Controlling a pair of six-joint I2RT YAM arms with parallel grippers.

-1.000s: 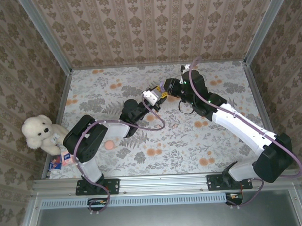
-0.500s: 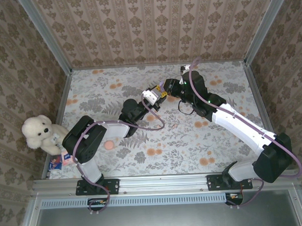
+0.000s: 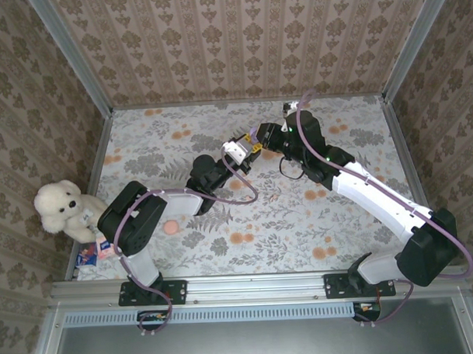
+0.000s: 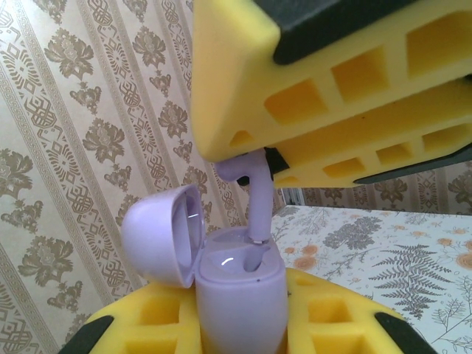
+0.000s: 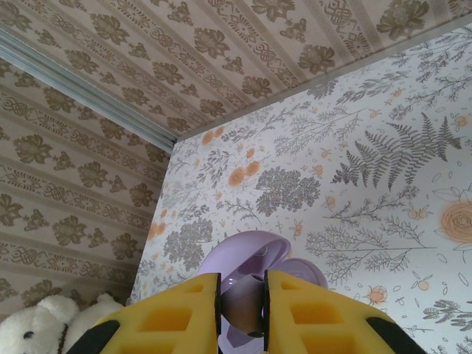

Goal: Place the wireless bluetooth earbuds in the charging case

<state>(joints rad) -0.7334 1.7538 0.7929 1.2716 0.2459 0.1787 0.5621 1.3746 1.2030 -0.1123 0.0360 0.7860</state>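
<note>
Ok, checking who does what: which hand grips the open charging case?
The left hand, clamped on the lilac charging case, lid flipped open. The right hand instead pinches an earbud, its stem dipping into the case.

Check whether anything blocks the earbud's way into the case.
Nothing visible does. The earbud, pinched in the right gripper, hangs stem-down with its tip at the socket of the open case. The lid is swung aside to the left.
</note>
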